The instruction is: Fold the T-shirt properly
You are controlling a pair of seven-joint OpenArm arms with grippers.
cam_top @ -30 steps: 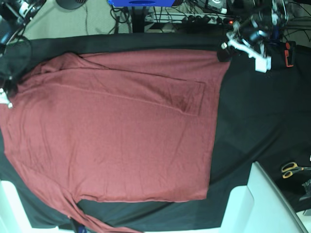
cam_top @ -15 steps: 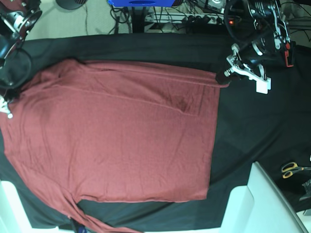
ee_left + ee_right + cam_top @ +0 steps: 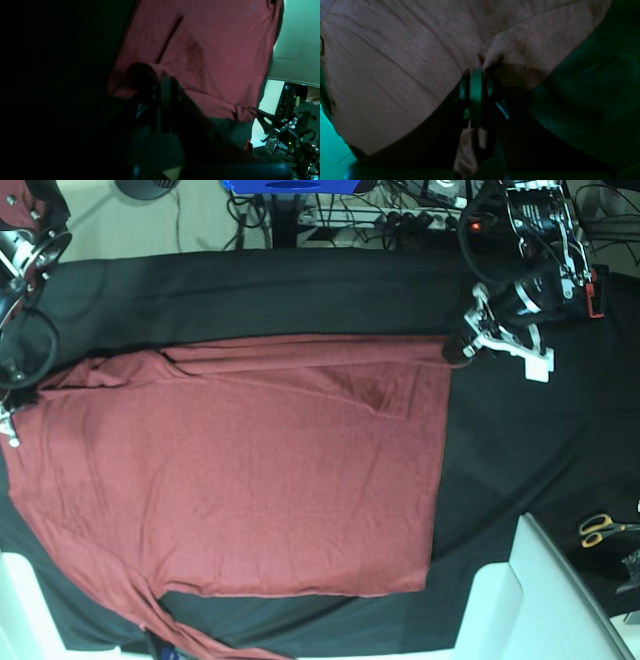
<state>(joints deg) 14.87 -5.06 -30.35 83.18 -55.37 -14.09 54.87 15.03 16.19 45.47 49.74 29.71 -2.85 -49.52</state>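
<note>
Far left of the base view: your right gripper sits at the T-shirt's shoulder corner, mostly lost against the dark arm. The right wrist view settles it: jaws pressed together, pinching a small peak of the cloth.

Centre: the T-shirt lies spread on the black cloth sheet, hem to the right, far edge turned over toward you in a narrow band with a sleeve lying flat along it. The near sleeve trails off the near left edge.

Right: your left gripper is at the far hem corner. In the left wrist view its jaws are clamped on a bunched fold of the shirt.

Near right: scissors with yellow handles, well apart from the shirt, beside a white panel.
</note>
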